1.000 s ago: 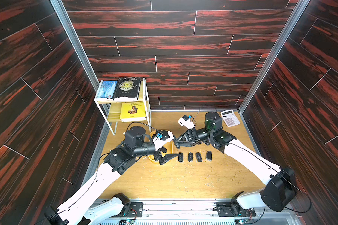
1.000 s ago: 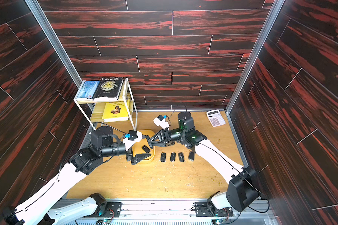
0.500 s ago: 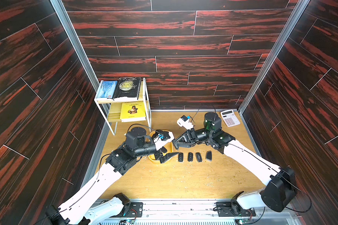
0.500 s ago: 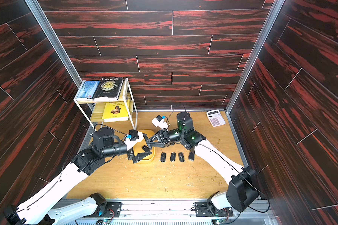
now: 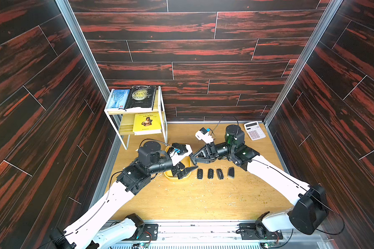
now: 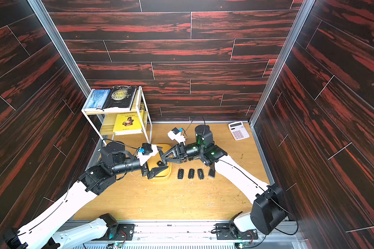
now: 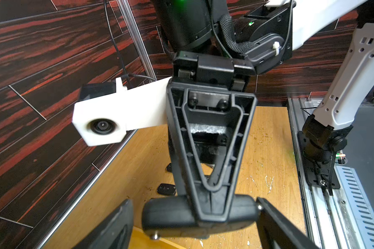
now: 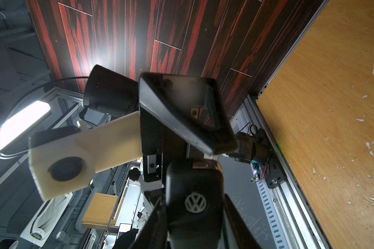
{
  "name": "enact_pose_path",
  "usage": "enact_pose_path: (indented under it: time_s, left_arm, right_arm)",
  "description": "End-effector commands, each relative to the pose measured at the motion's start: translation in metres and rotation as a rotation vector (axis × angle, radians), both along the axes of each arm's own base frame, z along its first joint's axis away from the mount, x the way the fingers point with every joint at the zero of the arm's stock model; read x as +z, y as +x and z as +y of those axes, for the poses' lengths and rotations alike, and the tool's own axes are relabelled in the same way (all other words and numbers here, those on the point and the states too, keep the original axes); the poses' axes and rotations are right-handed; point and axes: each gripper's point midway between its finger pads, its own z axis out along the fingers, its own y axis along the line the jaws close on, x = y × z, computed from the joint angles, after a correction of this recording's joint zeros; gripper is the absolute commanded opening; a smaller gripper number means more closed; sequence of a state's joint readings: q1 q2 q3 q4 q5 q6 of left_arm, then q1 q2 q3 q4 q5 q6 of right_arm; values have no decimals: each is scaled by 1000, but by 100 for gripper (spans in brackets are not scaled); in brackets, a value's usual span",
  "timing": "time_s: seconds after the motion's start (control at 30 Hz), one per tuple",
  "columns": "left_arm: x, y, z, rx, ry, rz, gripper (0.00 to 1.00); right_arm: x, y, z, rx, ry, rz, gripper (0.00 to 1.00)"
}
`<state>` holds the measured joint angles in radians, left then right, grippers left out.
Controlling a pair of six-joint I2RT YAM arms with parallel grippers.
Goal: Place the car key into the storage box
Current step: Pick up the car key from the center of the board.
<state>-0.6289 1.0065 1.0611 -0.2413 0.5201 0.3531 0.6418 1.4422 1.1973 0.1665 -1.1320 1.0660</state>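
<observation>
The left arm and the right arm are stretching inward, high above the table, and their grippers are meeting tip to tip. The right gripper is pinching a car key at its fingertips. The left gripper is holding its jaws wide apart on either side of that key.

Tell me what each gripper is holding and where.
Right gripper pinches a car key near its middle, ends sticking out. Left gripper holds nothing: its jaws stand open around the key.
</observation>
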Motion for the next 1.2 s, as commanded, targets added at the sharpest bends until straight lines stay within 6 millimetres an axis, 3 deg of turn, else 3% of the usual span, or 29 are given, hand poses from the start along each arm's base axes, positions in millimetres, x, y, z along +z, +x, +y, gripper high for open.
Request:
enact_pose_path:
  time_s: [0.0,0.33,0.43,0.53,0.67,0.93,1.03,1.17]
  left_arm:
    - [10,1,1,11,-26,-16,84]
    - [10,2,1,13,-15,-7,72]
    - [12,2,2,19,-16,-8,64]
    - [11,3,3,23,-9,-3,48]
    - [10,4,3,31,-7,-2,48]
    - [11,5,3,33,-7,-6,42]
    - [12,4,3,32,-8,-7,42]
    - [12,5,4,40,-8,-9,42]
  right_arm:
    - [-4,-6,1,27,1,5,36]
    - [-5,-6,2,27,0,7,36]
    - [-9,-6,2,26,-7,16,36]
    - [-10,-5,2,24,-8,17,36]
    - [-10,-6,3,26,-7,16,36]
    - [-8,-6,2,24,-5,9,66]
    - [-8,-5,3,25,-5,9,93]
    - [-9,-3,4,20,-8,10,99]
